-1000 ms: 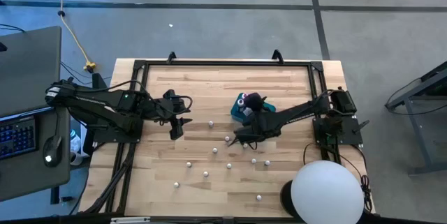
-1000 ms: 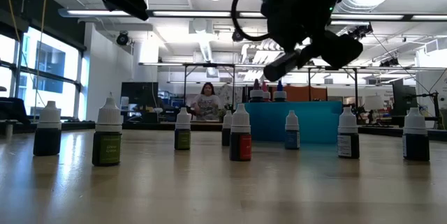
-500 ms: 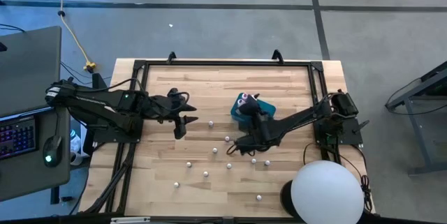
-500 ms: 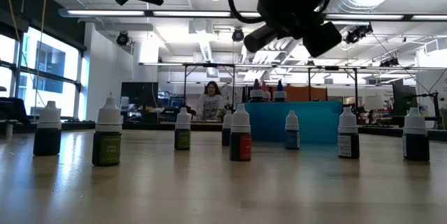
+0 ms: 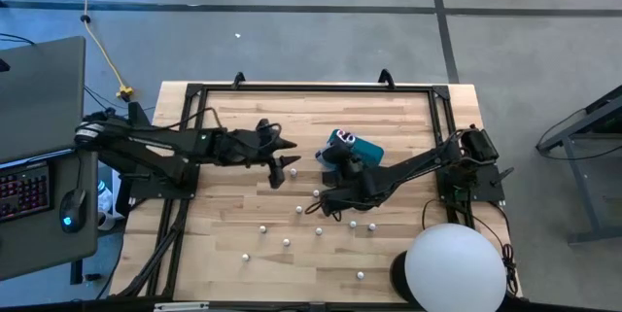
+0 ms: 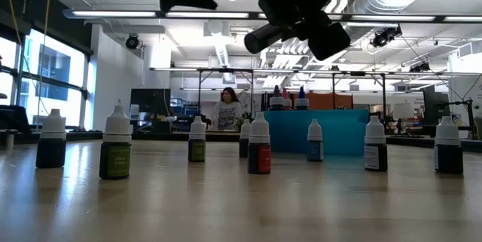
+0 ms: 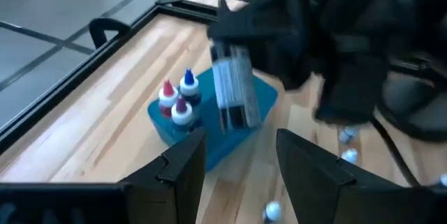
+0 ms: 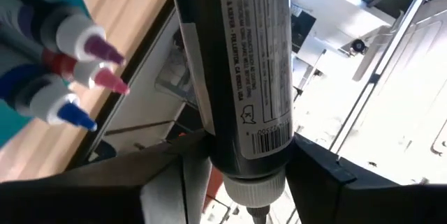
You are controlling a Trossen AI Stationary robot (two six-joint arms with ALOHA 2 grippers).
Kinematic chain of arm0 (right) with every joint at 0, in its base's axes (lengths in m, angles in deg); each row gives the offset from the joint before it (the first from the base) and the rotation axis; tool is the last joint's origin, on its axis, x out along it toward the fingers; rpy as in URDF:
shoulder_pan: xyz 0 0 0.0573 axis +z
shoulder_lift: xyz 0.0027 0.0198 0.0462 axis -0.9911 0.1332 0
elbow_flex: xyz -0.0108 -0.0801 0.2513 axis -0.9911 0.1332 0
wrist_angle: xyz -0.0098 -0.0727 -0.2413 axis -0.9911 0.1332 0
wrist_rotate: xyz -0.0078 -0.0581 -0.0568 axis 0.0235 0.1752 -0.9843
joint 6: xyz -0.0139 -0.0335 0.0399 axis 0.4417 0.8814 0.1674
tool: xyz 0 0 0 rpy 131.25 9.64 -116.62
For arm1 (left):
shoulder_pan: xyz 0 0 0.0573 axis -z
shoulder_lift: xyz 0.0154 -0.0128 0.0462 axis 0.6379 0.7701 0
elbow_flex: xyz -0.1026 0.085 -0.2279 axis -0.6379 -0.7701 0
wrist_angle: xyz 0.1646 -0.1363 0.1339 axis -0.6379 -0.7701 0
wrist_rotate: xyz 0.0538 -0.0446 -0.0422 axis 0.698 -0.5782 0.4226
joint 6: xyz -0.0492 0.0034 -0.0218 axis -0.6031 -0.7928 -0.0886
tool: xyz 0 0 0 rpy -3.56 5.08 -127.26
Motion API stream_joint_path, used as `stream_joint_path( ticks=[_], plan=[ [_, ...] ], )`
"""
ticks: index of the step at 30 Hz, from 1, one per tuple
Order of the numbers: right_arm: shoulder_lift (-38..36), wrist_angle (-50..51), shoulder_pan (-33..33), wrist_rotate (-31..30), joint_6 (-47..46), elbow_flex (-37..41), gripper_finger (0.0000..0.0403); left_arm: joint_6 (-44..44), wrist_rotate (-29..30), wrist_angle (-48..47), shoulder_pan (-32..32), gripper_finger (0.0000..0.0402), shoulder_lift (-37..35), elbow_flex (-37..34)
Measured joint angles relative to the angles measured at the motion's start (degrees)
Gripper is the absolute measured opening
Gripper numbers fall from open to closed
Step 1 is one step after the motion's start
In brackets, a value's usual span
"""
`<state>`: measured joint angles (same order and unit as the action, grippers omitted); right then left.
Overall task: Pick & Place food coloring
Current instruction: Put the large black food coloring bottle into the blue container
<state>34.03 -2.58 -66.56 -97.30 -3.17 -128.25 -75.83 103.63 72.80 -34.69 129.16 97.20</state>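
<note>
Wooden bench (image 5: 389,118) carries everything here: a teal box (image 5: 367,149) near its middle and many small white-capped bottles (image 5: 287,242) scattered over the near half. In the low view these stand upright in a loose row, dark liquid under whitish caps (image 6: 259,145). Three bottles with pink, blue and dark tips (image 7: 179,100) already stand together in the box.

Both dark arms reach toward the centre. The right gripper (image 5: 332,161) hangs just beside the box, clamped on a dark bottle (image 8: 241,70) whose label and whitish nozzle fill its wrist view, the bottle lying tilted between the fingers (image 8: 328,182). The same bottle shows in the left wrist view, held above the box (image 7: 234,95). The left gripper (image 5: 280,171) hovers over the bench, close to a loose bottle (image 5: 292,171), with its fingers (image 7: 183,165) spread apart and nothing between them.

My reading is that a handover is in hand for the right arm: the carried bottle needs to be held up for the left gripper to take. The left arm looks set to close in on the carried bottle, which calls for centring the spread fingers around it before closing.
</note>
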Motion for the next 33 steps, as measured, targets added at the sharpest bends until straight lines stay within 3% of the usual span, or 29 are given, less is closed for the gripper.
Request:
stream_joint_path(
  ticks=[9,16,25,33],
  plan=[
    [0.0,-5.8,0.0,4.7,1.7,0.0,0.0154,2.8,-11.4,5.5,-6.6,0.0170,6.0,-0.2],
    [0.0,-9.0,0.0,6.7,3.0,0.0,0.0148,3.7,-23.9,8.2,-9.2,0.0170,7.2,-0.1],
    [0.1,-14.3,0.0,9.9,6.8,0.1,0.0155,-1.9,-24.9,8.5,-9.2,0.0170,11.8,-0.1],
    [0.1,-14.4,0.0,11.0,5.5,0.2,0.0150,-0.8,-28.6,10.2,-9.2,0.0170,12.5,-0.2]
  ],
)
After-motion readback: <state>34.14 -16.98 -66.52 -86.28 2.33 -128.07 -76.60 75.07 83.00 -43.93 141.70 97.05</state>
